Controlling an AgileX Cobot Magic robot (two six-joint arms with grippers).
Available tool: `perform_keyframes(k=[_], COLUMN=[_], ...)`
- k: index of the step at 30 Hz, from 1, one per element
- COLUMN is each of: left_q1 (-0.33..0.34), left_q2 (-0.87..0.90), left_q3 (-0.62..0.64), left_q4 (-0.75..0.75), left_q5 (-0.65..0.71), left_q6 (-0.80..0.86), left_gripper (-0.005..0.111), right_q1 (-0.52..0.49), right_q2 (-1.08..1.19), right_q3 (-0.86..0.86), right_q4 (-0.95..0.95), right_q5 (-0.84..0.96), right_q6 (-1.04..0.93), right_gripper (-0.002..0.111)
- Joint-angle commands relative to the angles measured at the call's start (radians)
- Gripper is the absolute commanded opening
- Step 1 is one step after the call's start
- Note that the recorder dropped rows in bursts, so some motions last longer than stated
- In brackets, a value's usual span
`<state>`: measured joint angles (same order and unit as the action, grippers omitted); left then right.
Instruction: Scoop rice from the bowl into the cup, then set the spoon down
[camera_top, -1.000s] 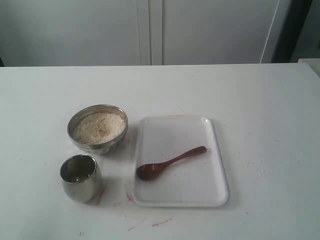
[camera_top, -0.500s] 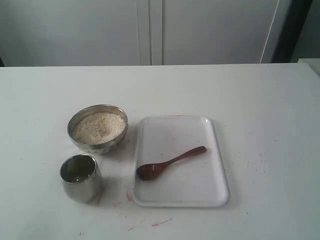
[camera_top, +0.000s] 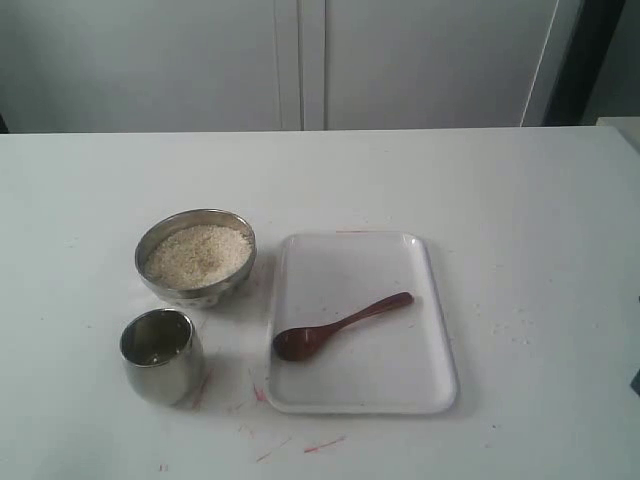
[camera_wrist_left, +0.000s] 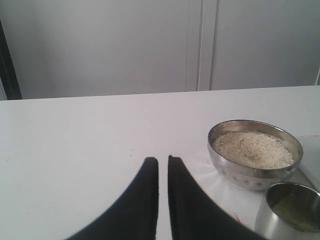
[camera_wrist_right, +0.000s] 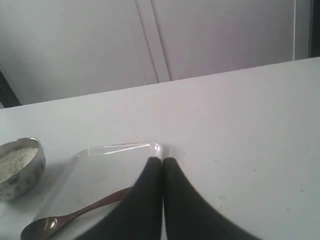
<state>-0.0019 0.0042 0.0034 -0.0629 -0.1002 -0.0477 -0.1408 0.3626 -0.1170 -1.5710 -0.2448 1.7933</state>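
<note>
Left tool (camera_wrist_left: 160, 161) hung above the tabletop (camera_top: 520, 200), its jaws all but pressed together and pinching nothing; the right tool (camera_wrist_right: 162, 161) was pressed together too, also bare. The spoon (camera_top: 340, 326) lay on the white tray (camera_top: 430, 300), scoop end toward the cup (camera_top: 160, 370). The cup stood near the bowl (camera_top: 190, 293) of rice (camera_top: 198, 255), both left of the tray.

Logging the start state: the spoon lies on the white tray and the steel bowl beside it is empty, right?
No. The bowl is not empty: it holds rice, as the exterior view shows. The spoon does lie on the white tray.
</note>
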Motion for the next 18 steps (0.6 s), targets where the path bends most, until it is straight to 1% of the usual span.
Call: perform_keyframes(k=[1,9,18], left_q1=[-0.001,-0.001,-0.001], left_q2=[-0.004,-0.004,-0.004], left_q3=[-0.003,-0.003,-0.003], left_q4=[-0.004,-0.004,-0.004], left_q5=[-0.005,-0.005,-0.005], left_q6=[-0.001,-0.001,-0.001], left_gripper=[0.014,0.014,0.014], right_q1=[0.039,0.051,0.051], right_q2=[-0.006,-0.006,-0.006], right_q3=[0.014,0.014,0.014], right_q4=[0.007,0.008,0.008], right_q5=[0.011,-0.094,-0.087], right_q6=[0.025,0.024,0.018], right_gripper=[0.000,0.000,0.000])
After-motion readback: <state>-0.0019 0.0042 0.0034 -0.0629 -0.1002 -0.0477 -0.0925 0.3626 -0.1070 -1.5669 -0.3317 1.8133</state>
